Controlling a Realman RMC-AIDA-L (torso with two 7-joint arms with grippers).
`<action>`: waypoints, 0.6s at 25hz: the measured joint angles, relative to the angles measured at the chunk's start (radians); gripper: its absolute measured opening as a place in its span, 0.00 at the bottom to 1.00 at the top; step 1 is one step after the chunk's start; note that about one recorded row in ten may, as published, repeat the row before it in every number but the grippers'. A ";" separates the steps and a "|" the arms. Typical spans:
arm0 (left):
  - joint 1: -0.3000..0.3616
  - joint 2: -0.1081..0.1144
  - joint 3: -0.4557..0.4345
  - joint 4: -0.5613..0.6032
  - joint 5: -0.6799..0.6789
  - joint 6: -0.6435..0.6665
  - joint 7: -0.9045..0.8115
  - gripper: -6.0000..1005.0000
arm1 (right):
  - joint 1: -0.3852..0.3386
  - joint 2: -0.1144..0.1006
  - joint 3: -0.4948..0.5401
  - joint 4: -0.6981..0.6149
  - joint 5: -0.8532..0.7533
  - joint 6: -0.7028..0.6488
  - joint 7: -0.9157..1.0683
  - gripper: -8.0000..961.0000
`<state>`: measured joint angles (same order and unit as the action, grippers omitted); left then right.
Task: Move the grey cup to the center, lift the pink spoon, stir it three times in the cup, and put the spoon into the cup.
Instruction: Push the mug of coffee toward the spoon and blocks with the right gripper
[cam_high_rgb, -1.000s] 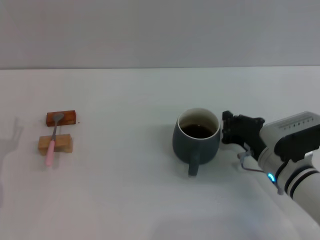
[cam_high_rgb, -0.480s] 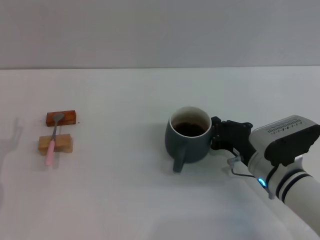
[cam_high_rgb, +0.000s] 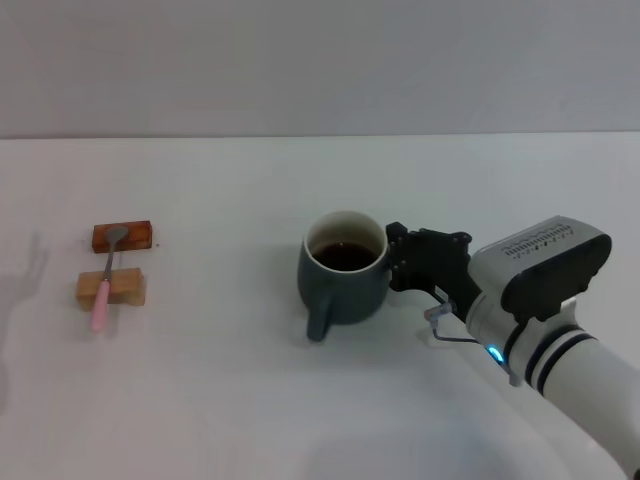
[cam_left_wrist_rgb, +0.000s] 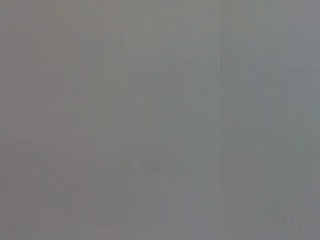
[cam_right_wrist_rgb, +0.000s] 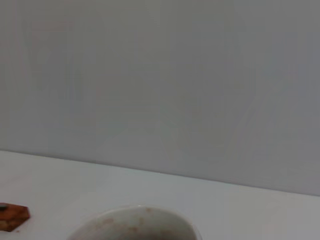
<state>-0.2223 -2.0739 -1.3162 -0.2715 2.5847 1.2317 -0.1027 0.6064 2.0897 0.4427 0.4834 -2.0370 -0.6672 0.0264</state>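
Note:
The grey cup (cam_high_rgb: 345, 285) stands near the middle of the white table with dark liquid inside, its handle pointing toward me and to the left. My right gripper (cam_high_rgb: 398, 262) presses against the cup's right side, level with the rim. The right wrist view shows the cup's pale rim (cam_right_wrist_rgb: 135, 222) close ahead. Far to the left, the pink spoon (cam_high_rgb: 104, 285) lies across two small blocks, bowl end away from me. My left gripper does not appear in any view.
The spoon rests on a reddish-brown block (cam_high_rgb: 123, 236) and a tan wooden block (cam_high_rgb: 111, 289); the reddish block (cam_right_wrist_rgb: 11, 216) also shows in the right wrist view. Bare white table (cam_high_rgb: 220, 200) lies between blocks and cup. A grey wall stands behind.
My right gripper has travelled left with the grey cup against it, and the cup has slid toward the table's middle. Its handle has swung from straight toward me to the left.

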 joint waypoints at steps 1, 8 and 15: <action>0.000 0.000 0.000 0.000 0.000 0.000 0.000 0.81 | 0.000 0.000 0.000 0.000 0.000 0.000 0.000 0.01; 0.000 0.000 -0.001 0.000 0.000 0.000 0.000 0.81 | 0.011 0.000 -0.018 0.013 -0.002 0.000 0.000 0.01; 0.001 0.000 -0.002 0.000 0.000 0.003 0.000 0.81 | 0.016 0.001 -0.037 0.038 -0.003 0.015 0.000 0.01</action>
<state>-0.2216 -2.0739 -1.3177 -0.2715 2.5848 1.2349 -0.1027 0.6226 2.0905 0.4053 0.5214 -2.0403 -0.6526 0.0266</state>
